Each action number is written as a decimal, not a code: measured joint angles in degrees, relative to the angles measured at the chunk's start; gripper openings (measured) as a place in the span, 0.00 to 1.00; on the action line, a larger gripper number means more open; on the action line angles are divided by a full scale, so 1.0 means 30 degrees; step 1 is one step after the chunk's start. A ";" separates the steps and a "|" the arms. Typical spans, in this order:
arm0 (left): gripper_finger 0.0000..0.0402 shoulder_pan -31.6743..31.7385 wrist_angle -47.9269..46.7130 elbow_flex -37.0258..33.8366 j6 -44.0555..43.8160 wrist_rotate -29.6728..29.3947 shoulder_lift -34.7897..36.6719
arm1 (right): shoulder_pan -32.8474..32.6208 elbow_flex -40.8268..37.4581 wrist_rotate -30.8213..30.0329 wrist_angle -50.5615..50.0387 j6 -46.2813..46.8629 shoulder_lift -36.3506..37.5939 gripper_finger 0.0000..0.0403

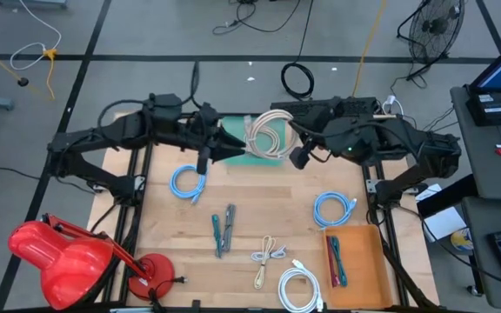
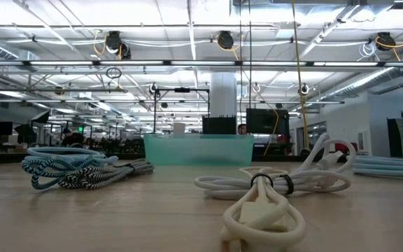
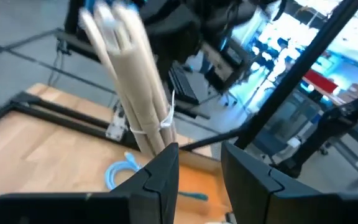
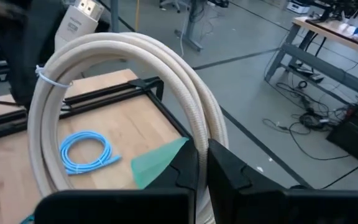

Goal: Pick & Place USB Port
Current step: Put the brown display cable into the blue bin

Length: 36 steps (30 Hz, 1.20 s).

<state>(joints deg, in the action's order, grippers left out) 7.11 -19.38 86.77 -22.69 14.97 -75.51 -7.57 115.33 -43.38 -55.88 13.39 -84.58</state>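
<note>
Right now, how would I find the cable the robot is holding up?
Look at the far edge of the wooden table, above the green bin. Both grippers meet there, and the beige cable hangs coiled between them, held by the right gripper. It is the only cable in the air; the others lie on the table.

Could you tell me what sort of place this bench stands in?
Probably an open-plan lab or workshop: exposed ceiling rails with hanging lamps, workbenches with monitors behind, and a floor fan among loose cables.
</note>
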 joint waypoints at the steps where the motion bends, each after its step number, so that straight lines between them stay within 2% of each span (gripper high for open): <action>1: 0.30 0.0000 -0.0001 -0.0011 0.0001 0.0005 -0.0173 | -0.0001 0.0000 -0.0006 -0.0021 -0.0031 0.0000 0.01; 13: 0.30 0.0286 0.1566 -0.0033 -0.0208 0.0463 -0.1270 | 0.0029 -0.0695 -0.0358 0.0433 0.0045 -0.0182 0.01; 24: 0.31 0.1285 0.0845 -0.0033 -0.0311 0.0576 -0.1238 | 0.0022 -0.0823 -0.0308 0.0348 0.0248 -0.0160 0.01; 28: 0.40 0.1362 -0.0019 -0.0033 -0.0623 0.0299 -0.1238 | 0.0015 -0.0831 -0.0093 0.0182 0.0277 -0.0175 0.01; 36: 0.66 0.1384 -0.1522 -0.0011 -0.0578 -0.1351 -0.1049 | -0.0015 -0.0860 0.0124 0.0121 0.0316 -0.0226 0.01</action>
<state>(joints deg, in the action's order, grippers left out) 11.27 -23.95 86.74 -24.42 10.91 -78.65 -7.62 112.75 -43.00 -55.52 14.34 -85.25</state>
